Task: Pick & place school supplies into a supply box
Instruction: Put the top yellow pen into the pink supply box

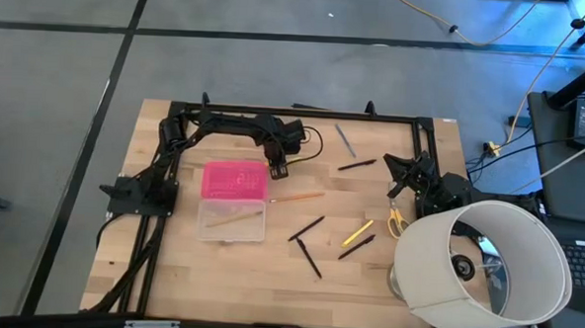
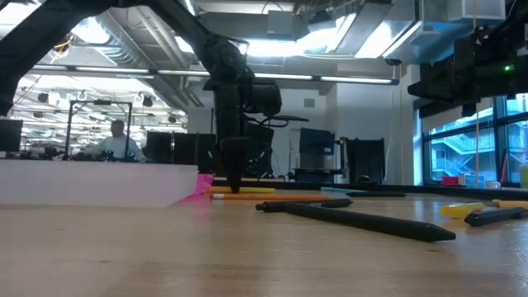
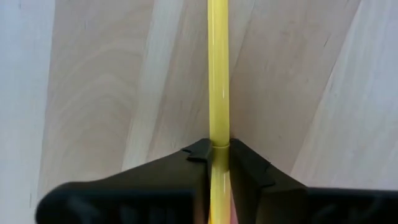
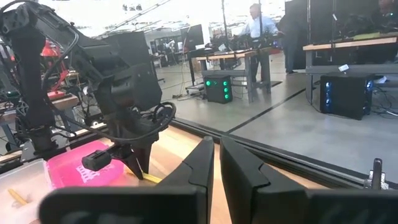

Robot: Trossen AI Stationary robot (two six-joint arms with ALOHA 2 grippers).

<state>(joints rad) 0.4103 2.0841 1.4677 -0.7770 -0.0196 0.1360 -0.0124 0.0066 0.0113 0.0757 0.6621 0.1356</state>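
right in front of your left wrist camera, a thin glossy yellow pencil (image 3: 218,74) runs straight out between the two dark fingers (image 3: 245,163) of the left tool (image 3: 218,149), and you can see both fingers pressed against its sides: the tool is clamped on that pencil, which lies on the pale wooden table (image 3: 99,93). from above, your left tool (image 1: 277,169) sits just beside the far right corner of the bright pink lid (image 1: 235,178) of the supply box, at the near end of a long orange-and-wood coloured pencil (image 1: 301,196) lying on the table.

the small translucent clear plastic supply box (image 1: 233,221) lies open beside its lid, with one thin wood-coloured pencil (image 1: 233,219) inside.

the other supplies lie scattered to the right: two black pens (image 1: 307,244) crossing near the middle, a short yellow marker (image 1: 358,232) with a black pen (image 1: 356,248) just beside it, another black pen (image 1: 357,165) and a grey pencil (image 1: 345,141) farther back, and small yellow-handled scissors (image 1: 396,222) close to the large white cylindrical lampshade (image 1: 486,269).

your right tool (image 1: 399,176) waits near the right edge, fingers (image 4: 199,163) almost together and holding nothing.
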